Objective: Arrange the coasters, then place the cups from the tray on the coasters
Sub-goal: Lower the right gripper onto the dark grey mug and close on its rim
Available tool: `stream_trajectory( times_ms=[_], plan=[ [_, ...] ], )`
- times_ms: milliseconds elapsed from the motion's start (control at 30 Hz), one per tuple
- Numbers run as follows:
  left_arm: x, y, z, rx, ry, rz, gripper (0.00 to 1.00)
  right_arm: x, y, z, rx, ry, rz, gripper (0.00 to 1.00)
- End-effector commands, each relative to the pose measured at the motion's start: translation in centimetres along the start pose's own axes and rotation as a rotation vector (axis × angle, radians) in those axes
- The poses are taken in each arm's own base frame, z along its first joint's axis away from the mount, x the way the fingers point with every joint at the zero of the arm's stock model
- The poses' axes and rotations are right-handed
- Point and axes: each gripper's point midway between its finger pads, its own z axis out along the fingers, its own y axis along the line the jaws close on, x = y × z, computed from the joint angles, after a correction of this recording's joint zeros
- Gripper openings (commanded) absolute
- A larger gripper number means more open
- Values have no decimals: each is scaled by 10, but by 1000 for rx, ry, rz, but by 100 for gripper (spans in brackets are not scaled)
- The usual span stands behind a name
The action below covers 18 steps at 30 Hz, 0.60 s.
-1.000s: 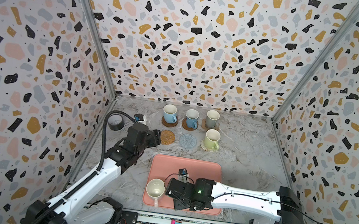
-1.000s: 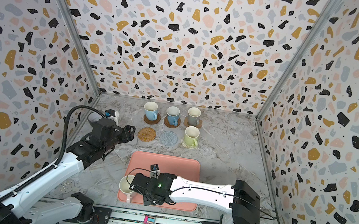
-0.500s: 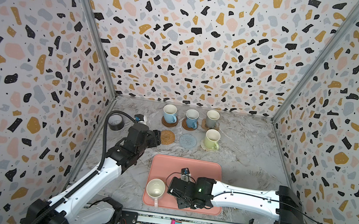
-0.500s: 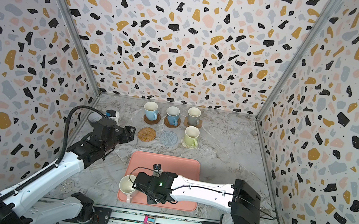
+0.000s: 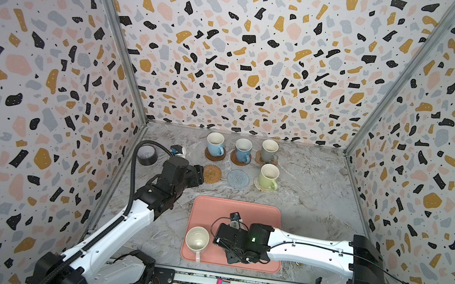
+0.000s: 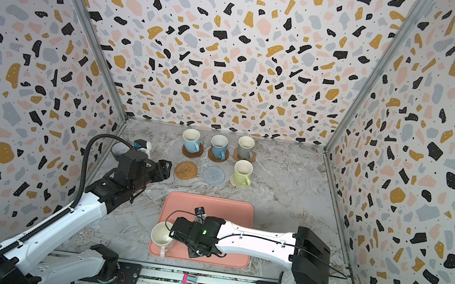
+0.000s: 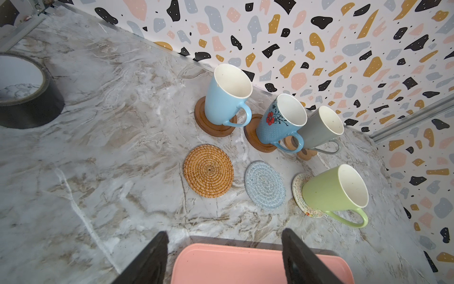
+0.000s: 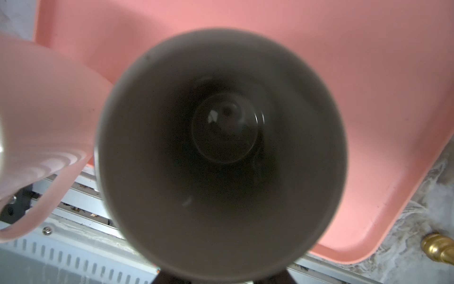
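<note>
Right wrist view: looks straight down into dark grey cup (image 8: 221,147), upright on salmon-pink tray (image 8: 319,49) at its front edge, just beside pale pink cup (image 8: 44,110). Right gripper (image 5: 230,248) directly over dark grey cup; jaws hidden, so cannot tell whether spread or pinching. Beyond tray, in left wrist view: light blue cup (image 7: 228,98), deeper blue cup (image 7: 277,123), grey-beige cup (image 7: 317,130) and light green cup (image 7: 331,191), each standing on a coaster (image 7: 216,127). Rattan coaster (image 7: 208,171) and pale blue coaster (image 7: 265,184) bare, side by side. Left gripper (image 7: 224,236) spread wide, pinching nothing, poised over table (image 7: 98,147) just beside rattan coaster. Tape roll (image 7: 27,103) well apart from the cups.
</note>
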Motion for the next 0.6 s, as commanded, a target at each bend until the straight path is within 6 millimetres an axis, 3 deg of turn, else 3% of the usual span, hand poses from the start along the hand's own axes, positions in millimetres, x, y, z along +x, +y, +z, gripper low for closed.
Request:
stream_trajectory(
  times_ms=[0,567],
  plan=[
    [-10,0,-4,-4,-31,1,74,-6,-7,2,35,-24,-17,37],
    [-18,-7,-3,7,-35,11,74,-28,-13,11,49,-59,-23,26]
  ],
)
